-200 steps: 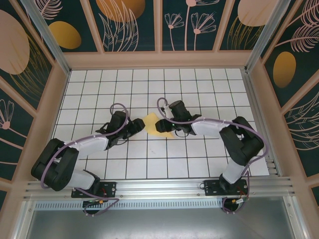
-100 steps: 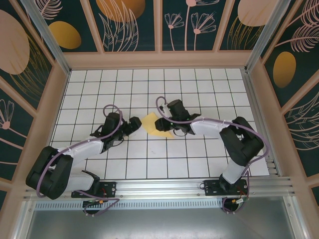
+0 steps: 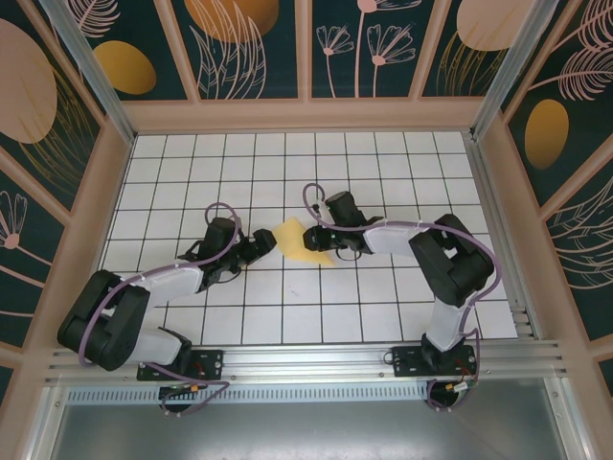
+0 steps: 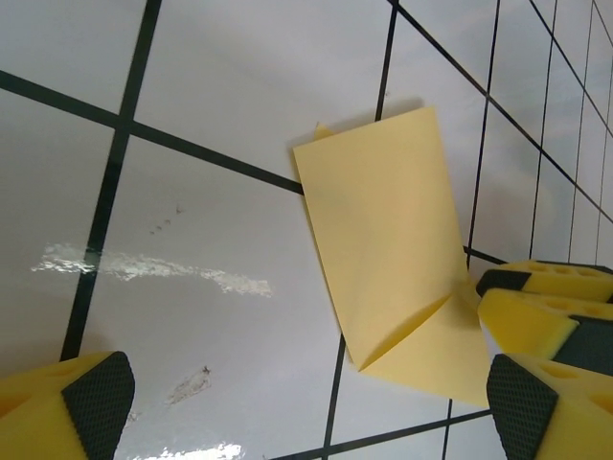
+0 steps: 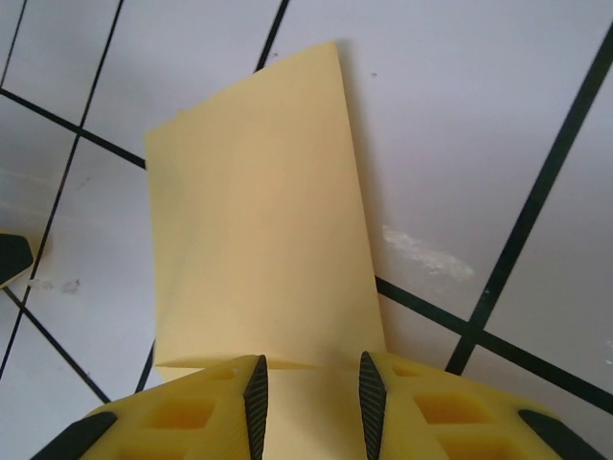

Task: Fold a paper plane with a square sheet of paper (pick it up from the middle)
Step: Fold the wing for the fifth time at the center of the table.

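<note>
Currently the square sheet of paper [image 3: 299,244] is seen lying on the white gridded tabletop [image 3: 364,307], near its middle, between the two arms. It is already folded into a smaller yellow piece (a diagonal crease and a tucked corner are visible at one end in the left wrist view [image 4: 393,240]).

The left fingers [image 3: 261,241] are held wide apart just beside the paper's left edge and are not touching it. In the left wrist view their pads [image 4: 91,402] are seen at the two lower corners.

The right fingers [image 3: 311,236] are set narrow at the paper's right edge. In the right wrist view the paper's near edge [image 5: 259,240] is seen in the gap between the two pads [image 5: 255,393]. It is not pinched yet.
</note>
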`<action>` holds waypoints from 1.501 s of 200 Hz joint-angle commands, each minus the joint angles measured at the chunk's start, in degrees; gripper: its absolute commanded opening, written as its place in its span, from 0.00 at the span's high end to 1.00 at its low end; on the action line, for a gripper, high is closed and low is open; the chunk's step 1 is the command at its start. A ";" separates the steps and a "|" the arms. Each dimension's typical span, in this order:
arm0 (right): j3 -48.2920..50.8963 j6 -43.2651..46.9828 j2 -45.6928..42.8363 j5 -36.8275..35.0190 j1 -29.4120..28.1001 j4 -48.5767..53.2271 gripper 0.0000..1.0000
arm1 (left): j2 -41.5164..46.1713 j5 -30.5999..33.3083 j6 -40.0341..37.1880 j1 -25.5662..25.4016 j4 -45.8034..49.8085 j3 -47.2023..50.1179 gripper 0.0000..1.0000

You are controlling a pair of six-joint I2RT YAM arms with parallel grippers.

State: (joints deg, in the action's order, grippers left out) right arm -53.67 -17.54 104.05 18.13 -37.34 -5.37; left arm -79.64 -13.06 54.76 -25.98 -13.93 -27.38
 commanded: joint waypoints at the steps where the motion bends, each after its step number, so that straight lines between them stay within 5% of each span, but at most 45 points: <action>1: -1.15 -1.08 1.34 1.29 0.35 -1.58 0.68 | -0.68 -2.63 -0.42 0.23 -2.78 -0.93 0.05; 84: -0.11 -3.96 3.64 1.97 1.80 -2.18 0.71 | -3.77 -8.19 4.23 -2.15 -9.50 -0.84 0.13; 179: 1.51 -5.71 4.11 3.32 2.34 -3.77 0.72 | -13.57 -12.29 13.69 -4.60 -23.43 -1.59 0.60; 300: 2.49 -5.87 1.75 4.43 2.89 -6.70 0.71 | -20.01 -13.10 15.72 -4.60 -27.37 -3.48 0.78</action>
State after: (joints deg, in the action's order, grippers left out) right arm -52.60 -23.07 106.94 22.20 -34.83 -10.37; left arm -97.62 -25.32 70.15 -30.15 -38.41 -29.08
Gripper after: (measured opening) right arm 0.289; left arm 0.252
